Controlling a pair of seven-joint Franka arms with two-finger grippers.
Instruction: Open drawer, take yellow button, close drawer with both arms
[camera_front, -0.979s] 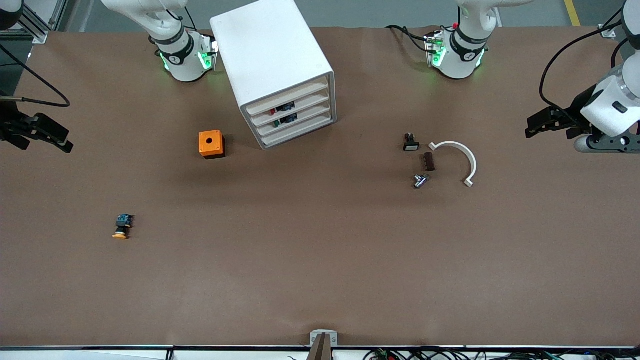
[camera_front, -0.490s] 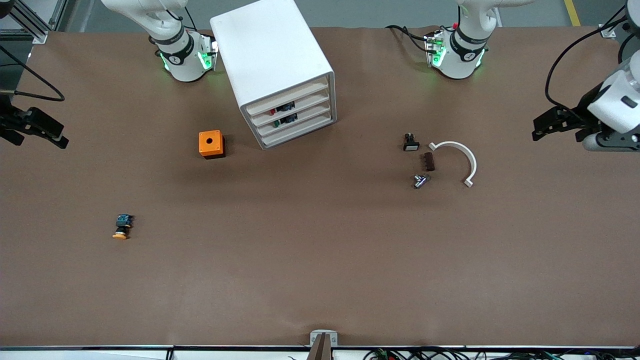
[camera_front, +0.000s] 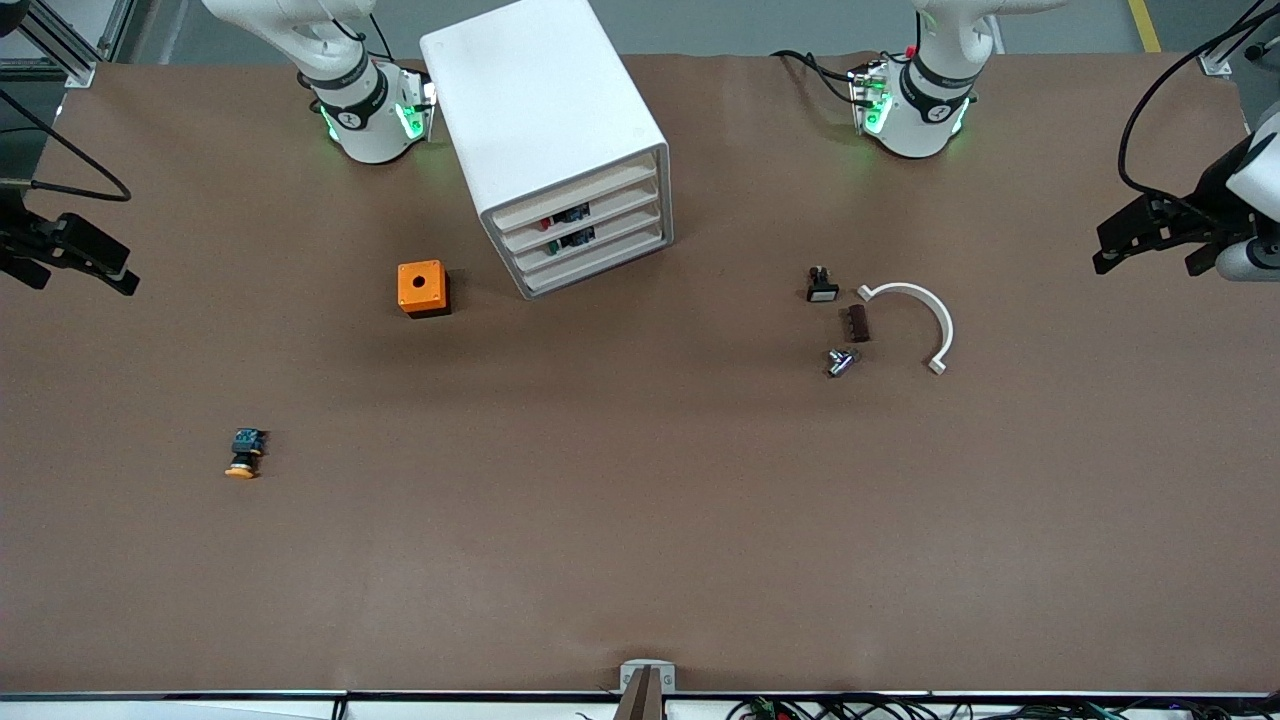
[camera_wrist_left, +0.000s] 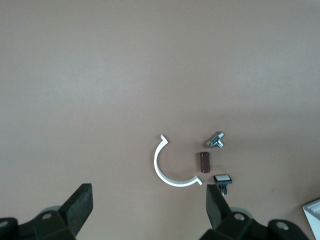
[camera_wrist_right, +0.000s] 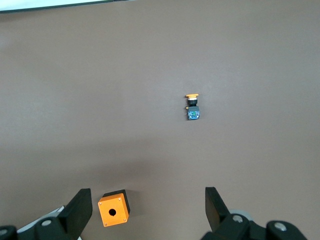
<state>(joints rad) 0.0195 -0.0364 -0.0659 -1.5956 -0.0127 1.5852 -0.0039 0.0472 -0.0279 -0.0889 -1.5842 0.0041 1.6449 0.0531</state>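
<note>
with the button (camera_front: 243, 453) out and drawers shut, the left gripper (camera_front: 1150, 235) and right gripper (camera_front: 75, 262) hang spread and empty; task looks finished.

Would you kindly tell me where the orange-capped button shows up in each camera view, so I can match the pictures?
Front view: the button lies on the table toward the right arm's end, nearer the camera than the orange box.
Left wrist view: not in it.
Right wrist view: the button lies alone on bare table.
Shared landmark: the orange box, in the front and right wrist views.
</note>
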